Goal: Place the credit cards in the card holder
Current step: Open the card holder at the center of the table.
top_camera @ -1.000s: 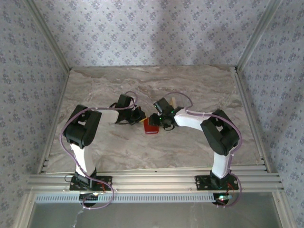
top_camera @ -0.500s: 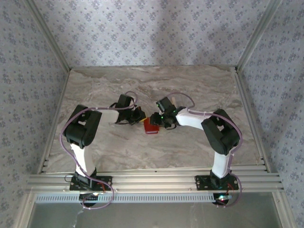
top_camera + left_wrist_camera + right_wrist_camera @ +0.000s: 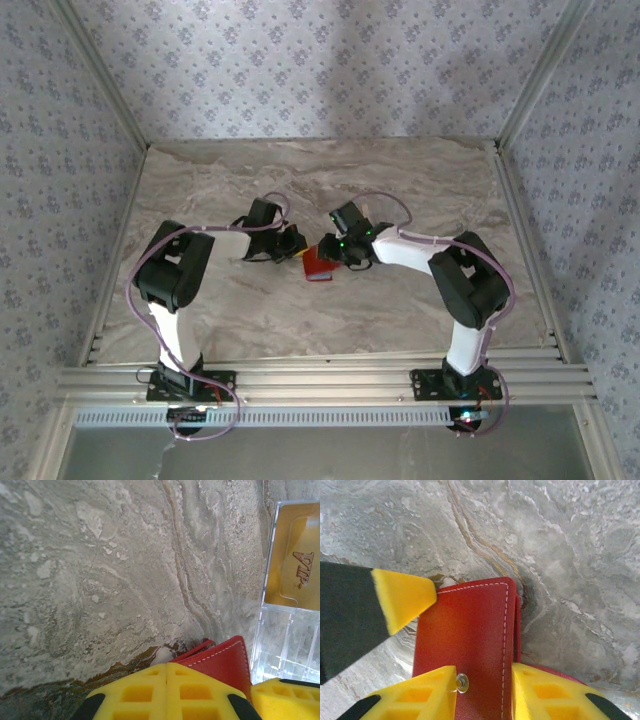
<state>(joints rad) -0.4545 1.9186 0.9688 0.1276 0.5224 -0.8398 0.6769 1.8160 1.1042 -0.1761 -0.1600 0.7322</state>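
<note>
Marble-patterned tabletop (image 3: pixel 250 310), seen from above, with patterned walls on three sides. Both arms reach inward to mid-table. The left gripper (image 3: pixel 293 243) and right gripper (image 3: pixel 328 250) face each other, tips close together. The card holder (image 3: pixel 318 266), a small red square, lies on the tabletop between them, just near of both tips. Finger spacing cannot be told at this scale.

Left wrist view. Two yellow fingers (image 3: pixel 135 692) of the left gripper are pressed together along a closed seam, with nothing visible between them. A corner of the red card holder, with white stitching along its edge, projects from behind the right-hand finger and lies on the marble. To the right of it lies a clear plastic case (image 3: pixel 285 645). A gold-tan credit card (image 3: pixel 295 555) marked "VIP" sits in the far part of the case, apart from the holder.

Right wrist view. The right gripper's yellow fingers (image 3: pixel 420 697) stand partly spread above the partly open card holder. The left-hand finger lies over the leather beside the pale metal snap (image 3: pixel 462 682). The right-hand finger lies just beyond the stitched edge, and red leather continues beneath it. Whether the fingers touch the leather cannot be told. A yellow, black-backed fingertip (image 3: pixel 402 595) of the left gripper touches the holder's far left corner.
</note>
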